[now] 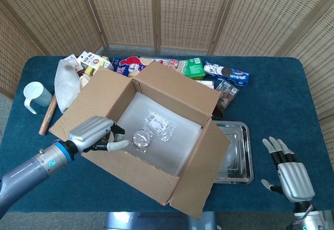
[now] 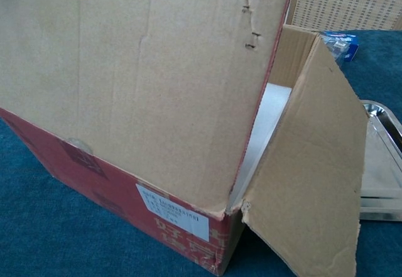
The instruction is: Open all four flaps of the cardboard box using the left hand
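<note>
Cardboard box (image 1: 156, 136) sits mid-counter (image 1: 271, 99) on the blue cloth, rotated diagonally, with three flaps standing away from the opening and the near one still leaning in over it; the white interior and some clear-wrapped items (image 1: 151, 128) inside are visible from the head view. Left robot hand (image 1: 96, 135) rests at the near-left flap (image 1: 128, 170), fingers partly curled and the thumb pointing over the flap edge toward the interior; no firm grip on the cardboard is evident, contact looks like a push or light hook. Right robot hand (image 1: 289, 170) lies idle near the right counter edge, fingers spread, holding nothing. In the chest view the near flap (image 2: 138, 82) fills most of the frame and stands steeply rather than folded flat down, so neither hand shows there. Judgement: task nearly complete; the near flap appears least settled. Risks: if the left robot hand lets go while the flap is this upright, crease stiffness could spring it back over the opening. Pushing harder outward could slide or turn the light box toward the steel tray (image 1: 237, 152) just beside its right flap (image 1: 206, 170), or toward the snack packets (image 1: 182, 65) behind. A thumb hooked inside could drag the box on withdrawal.
</note>
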Tool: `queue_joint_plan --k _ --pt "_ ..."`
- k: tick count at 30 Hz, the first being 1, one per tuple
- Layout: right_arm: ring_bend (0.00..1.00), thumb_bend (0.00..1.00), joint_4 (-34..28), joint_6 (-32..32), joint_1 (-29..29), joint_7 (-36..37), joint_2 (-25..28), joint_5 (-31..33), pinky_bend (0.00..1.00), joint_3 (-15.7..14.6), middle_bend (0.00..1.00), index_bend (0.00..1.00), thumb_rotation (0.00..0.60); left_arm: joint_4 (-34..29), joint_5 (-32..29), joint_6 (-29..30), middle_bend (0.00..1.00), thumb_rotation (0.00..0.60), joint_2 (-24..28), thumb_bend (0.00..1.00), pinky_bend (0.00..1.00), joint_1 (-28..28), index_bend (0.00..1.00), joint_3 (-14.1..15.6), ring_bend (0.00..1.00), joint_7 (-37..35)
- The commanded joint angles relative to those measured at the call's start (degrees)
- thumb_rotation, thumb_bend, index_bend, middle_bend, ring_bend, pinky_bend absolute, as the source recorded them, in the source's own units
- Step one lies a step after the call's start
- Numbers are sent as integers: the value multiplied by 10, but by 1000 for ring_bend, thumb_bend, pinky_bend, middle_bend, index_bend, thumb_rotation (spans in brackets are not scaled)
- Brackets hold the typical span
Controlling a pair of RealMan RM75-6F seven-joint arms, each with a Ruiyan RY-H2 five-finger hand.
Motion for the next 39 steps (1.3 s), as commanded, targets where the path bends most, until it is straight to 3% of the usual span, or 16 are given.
queue_joint_plan --k 1,19,27,39 --pt "0 0 0 0 0 0 0 0 211 0 0 0 600 -6 14 -19 686 0 14 0 556 2 659 -10 481 -26" --pt "0 0 0 -2 1 -1 -1 0 210 -1 0 0 600 -35 98 -13 660 0 79 0 557 41 657 -51 484 -130" --pt "0 0 1 -5 2 -6 -4 2 215 -1 0 0 600 -46 163 -29 657 0 106 0 557 56 656 -66 484 -236" --pt "0 0 1 -5 3 -7 -5 2 218 -2 0 0 600 -39 306 -58 649 0 128 0 558 44 652 -44 484 -398"
